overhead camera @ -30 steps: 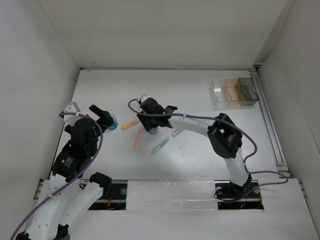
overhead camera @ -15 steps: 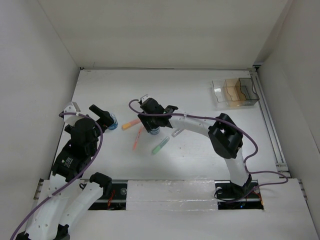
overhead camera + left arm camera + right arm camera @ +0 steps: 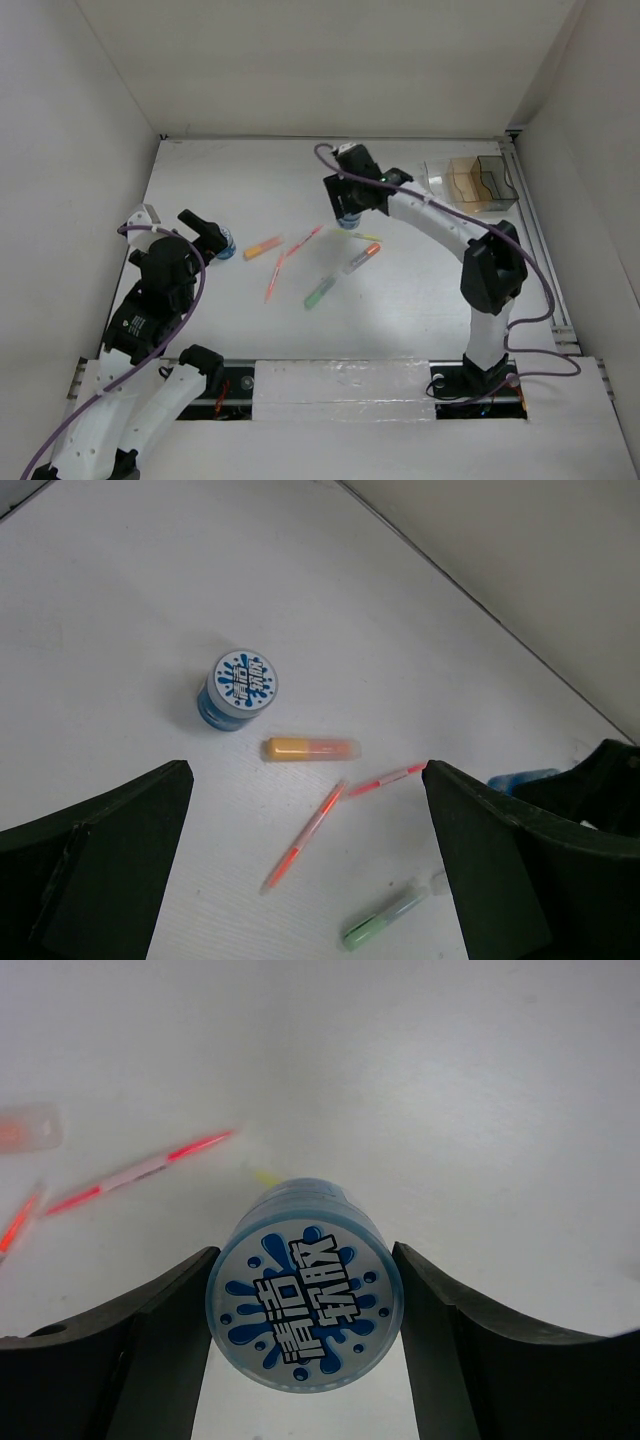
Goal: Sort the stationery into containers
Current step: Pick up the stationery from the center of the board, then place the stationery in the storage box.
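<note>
Two round blue-and-white pots are here, and six pens. The first pot [image 3: 241, 680] stands on the table [image 3: 230, 170] at the left side. The second pot [image 3: 303, 1305] is farther back, between the pens and the box [image 3: 437, 186], and not touching the box. The pens lie loose in the middle of the table: a fat orange marker [image 3: 310, 748], a thin red pen [image 3: 388, 778], a thin orange pen [image 3: 305, 837], a green marker [image 3: 385, 920], a pale marker with a red tip [image 3: 362, 258], and a thin yellow pen [image 3: 367, 237] that is hard to see. There is one box. It is clear plastic with three little rooms joined in a row, and it sits at the far right corner. The left room is clear and the middle one is amber. The table is white and flat. White walls [image 3: 300, 60] stand on three sides of it, and a metal rail [image 3: 540, 250] runs down the right edge. The right claw [image 3: 305, 1260] grips the second pot, with one finger pressed on each side and the lid facing the wrist camera. The left claw [image 3: 307, 780] has its fingers spread wide with nothing between them. It is well above the table, and it does not touch the first pot.
</note>
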